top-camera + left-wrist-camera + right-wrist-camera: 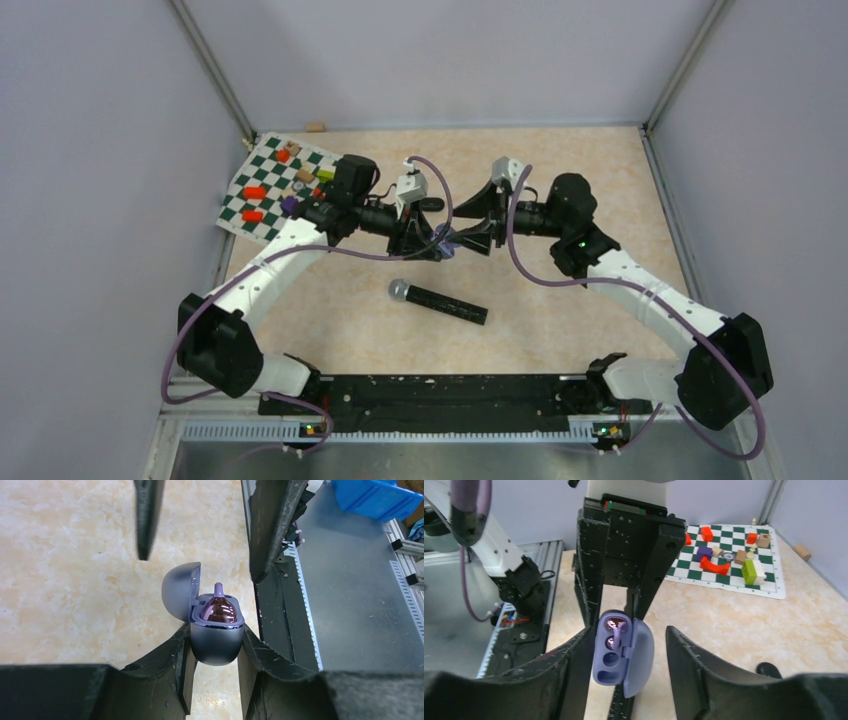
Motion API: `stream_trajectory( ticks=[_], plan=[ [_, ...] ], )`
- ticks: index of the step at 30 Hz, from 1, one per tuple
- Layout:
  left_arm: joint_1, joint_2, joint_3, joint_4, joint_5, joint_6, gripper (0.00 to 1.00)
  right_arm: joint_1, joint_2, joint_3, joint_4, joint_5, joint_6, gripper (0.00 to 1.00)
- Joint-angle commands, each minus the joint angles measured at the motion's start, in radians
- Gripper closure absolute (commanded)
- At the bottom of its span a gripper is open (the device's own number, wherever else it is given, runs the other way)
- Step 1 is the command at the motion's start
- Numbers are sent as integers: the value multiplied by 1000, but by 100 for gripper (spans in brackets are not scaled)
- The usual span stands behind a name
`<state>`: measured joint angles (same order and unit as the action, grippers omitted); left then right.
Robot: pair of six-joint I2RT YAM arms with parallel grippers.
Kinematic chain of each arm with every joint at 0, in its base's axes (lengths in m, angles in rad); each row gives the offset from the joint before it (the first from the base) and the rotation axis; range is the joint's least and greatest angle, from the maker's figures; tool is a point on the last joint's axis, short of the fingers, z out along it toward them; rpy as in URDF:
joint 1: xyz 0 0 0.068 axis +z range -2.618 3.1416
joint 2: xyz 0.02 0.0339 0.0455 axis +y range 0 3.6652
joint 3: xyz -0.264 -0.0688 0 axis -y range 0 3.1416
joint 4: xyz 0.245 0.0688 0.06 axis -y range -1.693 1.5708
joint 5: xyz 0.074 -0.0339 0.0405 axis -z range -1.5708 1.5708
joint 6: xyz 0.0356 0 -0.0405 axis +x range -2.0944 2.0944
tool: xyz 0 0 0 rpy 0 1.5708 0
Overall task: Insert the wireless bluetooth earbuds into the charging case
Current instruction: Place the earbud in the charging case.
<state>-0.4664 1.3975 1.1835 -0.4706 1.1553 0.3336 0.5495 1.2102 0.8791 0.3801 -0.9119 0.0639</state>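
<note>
We brace the case [216, 642] for loading
Left hand [215, 635] pinches its base; right hand [629, 632] spread close by; purple earbud [220, 611] sits inside.

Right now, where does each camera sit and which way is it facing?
Top external: above and behind, looking down at the table; left arm and right arm show.
Left wrist: looks along the left gripper at the charging case it clamps.
Right wrist: past the open right gripper, faces that case.
Shared: both wrist views show the case.
</note>
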Motion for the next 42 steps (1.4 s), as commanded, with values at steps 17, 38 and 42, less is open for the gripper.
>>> stream_trajectory(
  ticks=[17,38,42],
  plan=[
    [-6,-36,8,29,34,-12,100,2,17,-12,44,188,1,1],
    [-9,-27,7,29,29,-9,100,31,40,-3,51,266,31,1],
    [-10,-25,8,28,26,-9,100,49,56,2,44,277,25,1]
  ],
)
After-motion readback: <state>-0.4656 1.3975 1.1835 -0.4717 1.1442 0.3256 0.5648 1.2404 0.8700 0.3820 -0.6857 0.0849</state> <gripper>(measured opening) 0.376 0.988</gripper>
